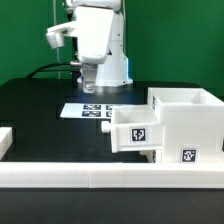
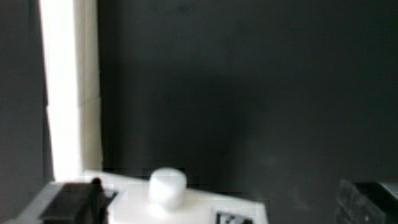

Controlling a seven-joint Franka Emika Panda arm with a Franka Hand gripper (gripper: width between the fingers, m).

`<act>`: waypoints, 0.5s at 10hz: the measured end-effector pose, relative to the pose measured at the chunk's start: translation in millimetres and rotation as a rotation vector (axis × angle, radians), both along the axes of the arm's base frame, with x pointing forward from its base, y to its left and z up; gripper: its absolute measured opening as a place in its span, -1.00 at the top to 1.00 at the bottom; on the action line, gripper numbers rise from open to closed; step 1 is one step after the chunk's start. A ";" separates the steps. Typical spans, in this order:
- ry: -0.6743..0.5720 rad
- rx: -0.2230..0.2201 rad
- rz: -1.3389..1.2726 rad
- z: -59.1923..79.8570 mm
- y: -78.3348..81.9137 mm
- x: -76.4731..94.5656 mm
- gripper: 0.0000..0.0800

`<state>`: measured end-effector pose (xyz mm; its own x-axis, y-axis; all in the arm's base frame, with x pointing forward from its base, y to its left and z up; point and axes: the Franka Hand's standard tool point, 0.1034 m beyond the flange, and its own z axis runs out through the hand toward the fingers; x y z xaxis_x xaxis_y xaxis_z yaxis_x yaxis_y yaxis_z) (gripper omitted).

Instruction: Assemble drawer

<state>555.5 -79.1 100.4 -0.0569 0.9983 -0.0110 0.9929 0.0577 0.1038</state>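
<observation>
In the exterior view the white drawer case (image 1: 188,112) stands at the right. The white drawer (image 1: 135,131), with a small knob (image 1: 106,128) and a marker tag on its front, sticks partly out of it toward the left. My gripper (image 1: 88,85) hangs at the back, above the marker board (image 1: 88,111), away from the drawer. In the wrist view my gripper (image 2: 222,205) is open, its two dark fingers (image 2: 71,205) far apart. A blurred white part with a rounded knob (image 2: 166,186) and a tag shows between them. Nothing is held.
A long white rail (image 1: 100,178) runs along the table's front edge, with a short white block (image 1: 5,140) at the left. A white strip (image 2: 68,80) runs along one side of the wrist view. The table top (image 1: 40,110) is black.
</observation>
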 end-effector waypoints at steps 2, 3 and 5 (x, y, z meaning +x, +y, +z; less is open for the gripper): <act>0.029 0.075 0.002 -11.4 -8.9 13.1 -0.62; 0.033 0.093 0.002 -15.3 -5.1 20.1 -0.62; 0.050 0.118 -0.024 -22.2 9.6 27.2 -0.62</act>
<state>582.7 -69.5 78.2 -0.0306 0.9936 0.1090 0.9980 0.0242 0.0591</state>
